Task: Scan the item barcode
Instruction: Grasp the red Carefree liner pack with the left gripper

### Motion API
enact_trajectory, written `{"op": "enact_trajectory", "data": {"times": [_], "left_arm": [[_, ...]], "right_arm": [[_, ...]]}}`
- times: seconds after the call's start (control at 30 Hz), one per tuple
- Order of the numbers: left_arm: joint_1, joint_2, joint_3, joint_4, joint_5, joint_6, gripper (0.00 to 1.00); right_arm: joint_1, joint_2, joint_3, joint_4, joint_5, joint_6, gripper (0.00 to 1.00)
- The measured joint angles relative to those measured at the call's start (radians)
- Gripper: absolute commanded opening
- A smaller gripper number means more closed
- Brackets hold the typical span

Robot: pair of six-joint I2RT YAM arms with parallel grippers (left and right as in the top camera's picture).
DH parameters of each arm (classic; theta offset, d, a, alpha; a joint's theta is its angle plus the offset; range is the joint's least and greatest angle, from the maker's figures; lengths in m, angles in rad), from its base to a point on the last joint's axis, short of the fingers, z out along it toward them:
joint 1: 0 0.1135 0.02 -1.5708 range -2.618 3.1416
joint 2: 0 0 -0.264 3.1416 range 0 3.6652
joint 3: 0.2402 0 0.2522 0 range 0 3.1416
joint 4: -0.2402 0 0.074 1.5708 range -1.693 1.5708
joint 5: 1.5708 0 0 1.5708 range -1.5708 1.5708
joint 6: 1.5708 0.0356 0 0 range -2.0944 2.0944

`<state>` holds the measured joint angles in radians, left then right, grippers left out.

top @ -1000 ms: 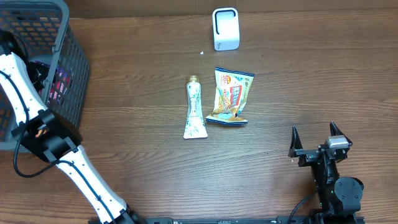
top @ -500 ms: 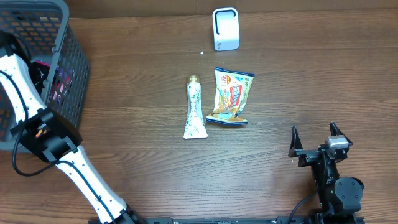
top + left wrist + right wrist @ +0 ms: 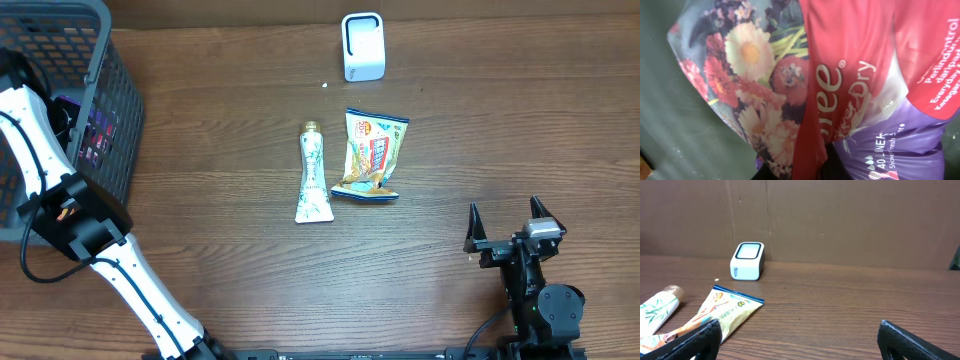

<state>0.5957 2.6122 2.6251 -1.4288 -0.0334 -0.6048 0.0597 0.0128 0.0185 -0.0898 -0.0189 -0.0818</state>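
Note:
My left arm reaches into the dark mesh basket [image 3: 118, 100] at the far left. In the left wrist view a soft pack [image 3: 840, 85] fills the frame, printed with flowers, a red band and a purple lower part. My left gripper [image 3: 805, 172] is shut on the pack's red edge, its dark jaws just showing at the bottom. From overhead only a bit of the pack [image 3: 97, 132] shows through the mesh. The white scanner [image 3: 362, 46] [image 3: 747, 261] stands at the back of the table. My right gripper [image 3: 508, 225] [image 3: 800, 340] rests open near the front right, holding nothing.
A cream tube [image 3: 314, 175] [image 3: 657, 311] and a yellow snack bag [image 3: 372, 155] [image 3: 722, 311] lie side by side mid-table, in front of the scanner. The basket's green floor [image 3: 680, 125] lies under the pack. A brown wall backs the table in the right wrist view.
The left jaws have closed onto the pack inside the basket. Neither arm nor any item on the table has shifted in the overhead view.

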Motion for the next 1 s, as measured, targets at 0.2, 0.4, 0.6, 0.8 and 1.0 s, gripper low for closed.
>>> {"op": "enact_trajectory", "data": {"times": [0.2,0.4,0.6,0.8,1.0], "left_arm": [[0.0,-0.007,0.016,-0.04,-0.001,0.011,0.04],[0.001,-0.087,0.031,-0.045,-0.008,0.013,0.04],[0.001,-0.336,0.056,-0.024,-0.008,0.013,0.04],[0.001,-0.526,0.102,-0.044,-0.013,0.03,0.45],[0.001,-0.486,0.08,-0.076,-0.017,0.038,0.89]], "right_arm": [[0.0,0.0,0.0,0.0,0.0,0.0,1.0],[0.0,0.0,0.0,0.0,0.0,0.0,1.0],[0.0,0.0,0.0,0.0,0.0,0.0,1.0],[0.0,0.0,0.0,0.0,0.0,0.0,1.0],[0.0,0.0,0.0,0.0,0.0,0.0,1.0]]}}
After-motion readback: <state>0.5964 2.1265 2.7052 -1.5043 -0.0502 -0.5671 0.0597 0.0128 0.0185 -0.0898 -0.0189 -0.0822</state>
